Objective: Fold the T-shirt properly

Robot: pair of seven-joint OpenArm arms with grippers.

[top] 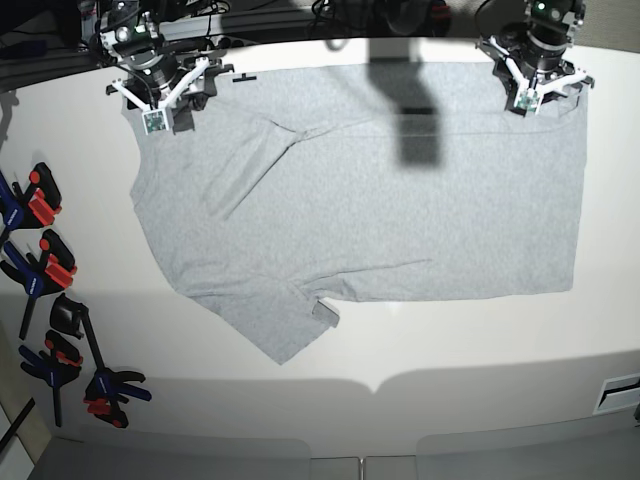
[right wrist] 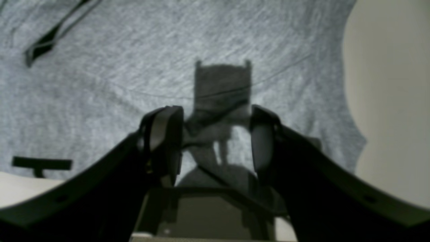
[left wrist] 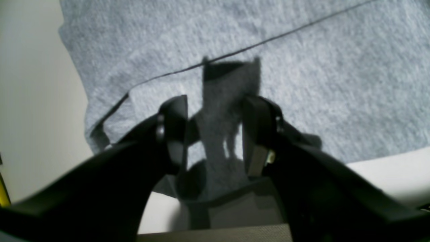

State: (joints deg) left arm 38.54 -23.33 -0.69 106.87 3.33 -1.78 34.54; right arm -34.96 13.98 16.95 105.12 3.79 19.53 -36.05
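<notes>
The T-shirt (top: 380, 210) lies spread flat on the white tabletop (top: 450, 390), filling most of its middle and far part, and the far side of the body is already folded inward. By my judgement this is the end of a fold: both hands sit over the far edge of the cloth, one at each far corner, and have let go of the cloth they folded over.

The left hand (left wrist: 215, 134), at the far right in the base view, has its fingers spread wide with grey cloth lying between and below them; nothing is pinched. The right hand (right wrist: 216, 141), at the far left, is likewise wide apart over the fabric near its curved edge, gripping nothing.

The next move probably calls for both hands to move clear of the folded far side.

The shirt is light heather grey and shows its plain side. A short sleeve (top: 275, 325) juts out at the near left, with a small corner turned up beside it. A long diagonal crease runs from the far left toward the middle, and a small black mark shows at the far-left edge.
</notes>
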